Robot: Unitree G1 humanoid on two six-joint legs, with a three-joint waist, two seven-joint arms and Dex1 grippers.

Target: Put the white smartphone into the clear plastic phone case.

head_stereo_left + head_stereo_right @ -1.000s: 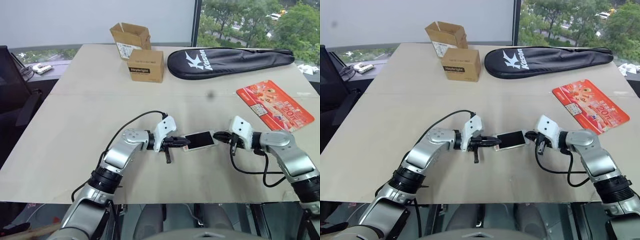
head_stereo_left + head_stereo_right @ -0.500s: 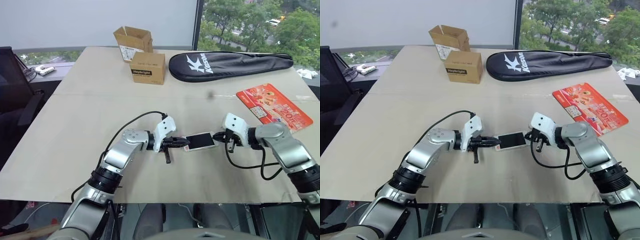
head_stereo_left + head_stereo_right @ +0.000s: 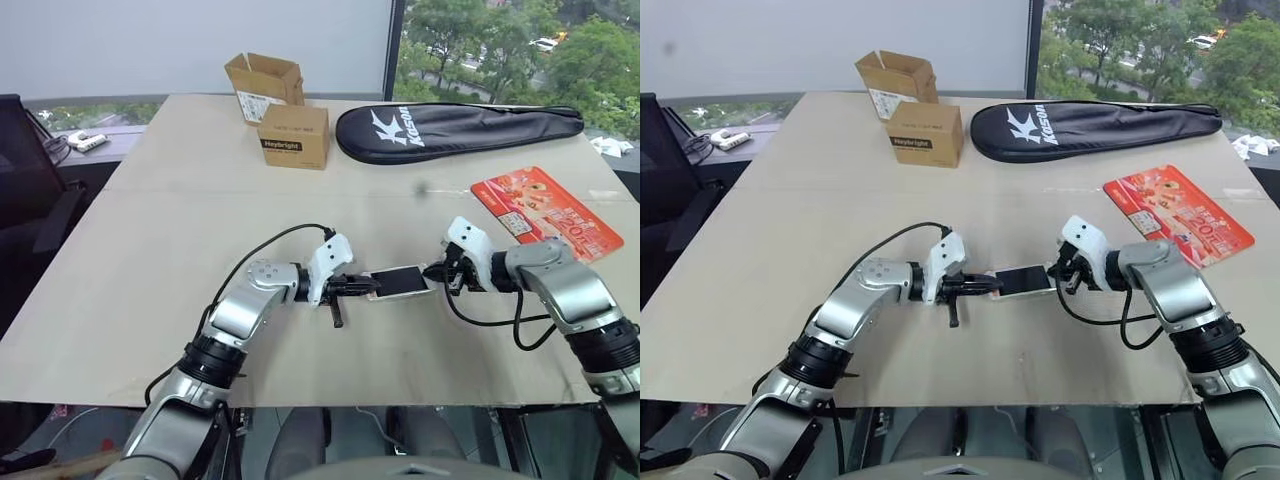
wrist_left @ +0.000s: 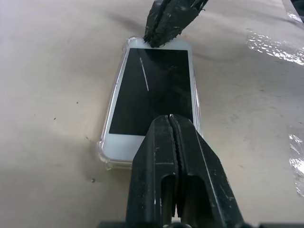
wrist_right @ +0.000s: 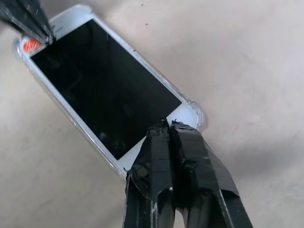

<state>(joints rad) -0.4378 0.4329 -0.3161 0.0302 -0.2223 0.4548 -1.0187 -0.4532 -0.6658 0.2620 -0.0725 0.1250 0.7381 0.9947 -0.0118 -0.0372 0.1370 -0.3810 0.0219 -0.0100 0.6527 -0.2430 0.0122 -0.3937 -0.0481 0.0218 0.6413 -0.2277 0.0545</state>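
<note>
A beige table (image 3: 150,250) stands before a white wall (image 3: 150,40) and a window (image 3: 500,40) showing green trees

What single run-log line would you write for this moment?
phone: white smartphone lying in clear plastic phone case on table | left gripper: shut, tips on phone's end | right gripper: shut, tips on other end

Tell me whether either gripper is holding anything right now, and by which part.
Nothing is held. Both grippers are shut, left gripper and right gripper tips over opposite ends of the white smartphone.
</note>
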